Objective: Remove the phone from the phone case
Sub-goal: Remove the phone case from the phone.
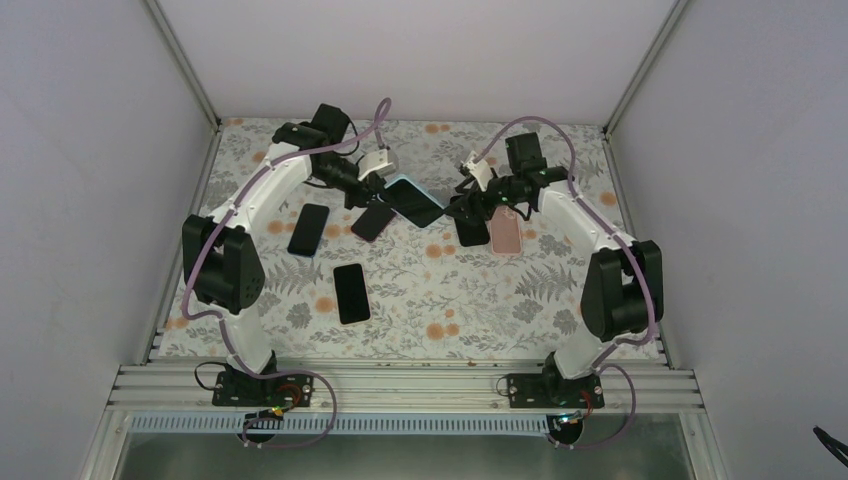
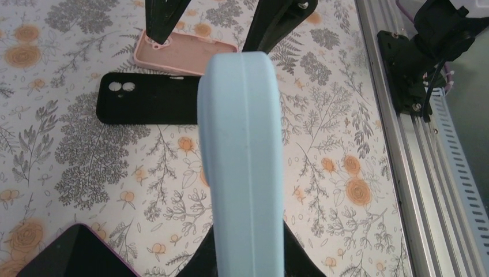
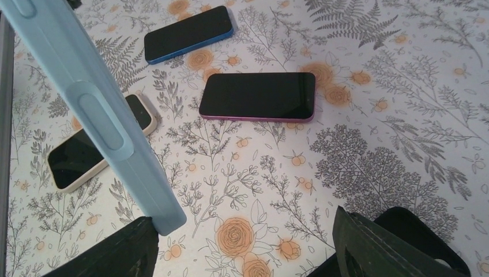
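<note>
1. Left wrist view: the left gripper (image 2: pixel 248 262) pinches the near end of the pale blue case (image 2: pixel 242 150), which stands on edge up the middle of the frame.
2. Top view: the phone (image 1: pixel 416 201) sits in the case with its dark screen up. It is held above the table (image 1: pixel 450 310), between the two arms.
3. Right wrist view: the right gripper (image 3: pixel 245 219) is spread wide. One finger (image 3: pixel 115 254) is at a corner of the case and the other is well apart from it.
4. Left wrist view: the right gripper's two fingers stand on either side of the case's far end.
5. Beyond that end, a black case (image 2: pixel 144 98) and a pink case (image 2: pixel 187 53) lie just beside each other on the table.
6. Right wrist view: a purple phone (image 3: pixel 258 96), a blue phone (image 3: pixel 187 33) and a cream phone (image 3: pixel 86 153) lie screen up on the floral surface. The cream phone is partly hidden behind the case.
</note>
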Controlling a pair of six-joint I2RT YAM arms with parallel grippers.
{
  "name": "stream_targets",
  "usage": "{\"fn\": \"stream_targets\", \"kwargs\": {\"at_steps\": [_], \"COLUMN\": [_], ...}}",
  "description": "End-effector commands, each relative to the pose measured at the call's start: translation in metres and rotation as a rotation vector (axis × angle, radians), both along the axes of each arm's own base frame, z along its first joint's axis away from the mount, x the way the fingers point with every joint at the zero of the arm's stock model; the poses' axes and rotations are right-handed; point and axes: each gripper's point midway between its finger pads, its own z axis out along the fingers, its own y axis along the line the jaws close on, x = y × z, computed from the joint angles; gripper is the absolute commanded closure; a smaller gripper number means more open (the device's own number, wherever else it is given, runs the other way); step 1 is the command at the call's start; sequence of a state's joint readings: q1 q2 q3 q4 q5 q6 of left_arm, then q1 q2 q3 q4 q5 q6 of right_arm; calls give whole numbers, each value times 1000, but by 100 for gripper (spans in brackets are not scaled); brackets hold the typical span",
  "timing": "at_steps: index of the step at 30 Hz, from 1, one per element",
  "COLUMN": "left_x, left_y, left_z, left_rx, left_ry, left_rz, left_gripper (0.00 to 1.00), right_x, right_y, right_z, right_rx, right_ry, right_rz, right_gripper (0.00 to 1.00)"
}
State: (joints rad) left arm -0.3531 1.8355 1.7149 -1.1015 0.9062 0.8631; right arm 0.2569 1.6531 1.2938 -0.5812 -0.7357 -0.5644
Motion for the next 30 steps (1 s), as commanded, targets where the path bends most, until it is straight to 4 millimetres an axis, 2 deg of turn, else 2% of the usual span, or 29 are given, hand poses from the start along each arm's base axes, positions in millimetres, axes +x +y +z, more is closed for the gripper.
{"fn": "stream_targets", "kwargs": {"at_steps": [1, 9, 17, 21, 24, 30], "left_x": [-40, -46, -54, -54, -52, -44], "left_y": [-22, -26, -30, -32, -35, -37], "left_z": [52, 52, 53, 54, 51, 46], "left_rx": [-218, -225, -236, -246, -242, -229], "left_ry": [13, 24, 36, 41, 44, 30], "left_rz": [-170, -204, -233, -239, -236, -215], "left_gripper": [98, 98, 98, 98, 98, 98], "right_x": [35, 57, 70, 70, 51, -25], "right_y": [-6, -3, 6, 15, 33, 76], "right_z": [-12, -7, -9, -7, -1, 32], "right_rx": [-84, -107, -138, -135, -95, 53], "right_ry": [-73, -108, -148, -159, -128, -46], "right_rz": [-90, -117, -124, -110, -14, 287], "right_gripper": [23, 25, 27, 27, 27, 16]}}
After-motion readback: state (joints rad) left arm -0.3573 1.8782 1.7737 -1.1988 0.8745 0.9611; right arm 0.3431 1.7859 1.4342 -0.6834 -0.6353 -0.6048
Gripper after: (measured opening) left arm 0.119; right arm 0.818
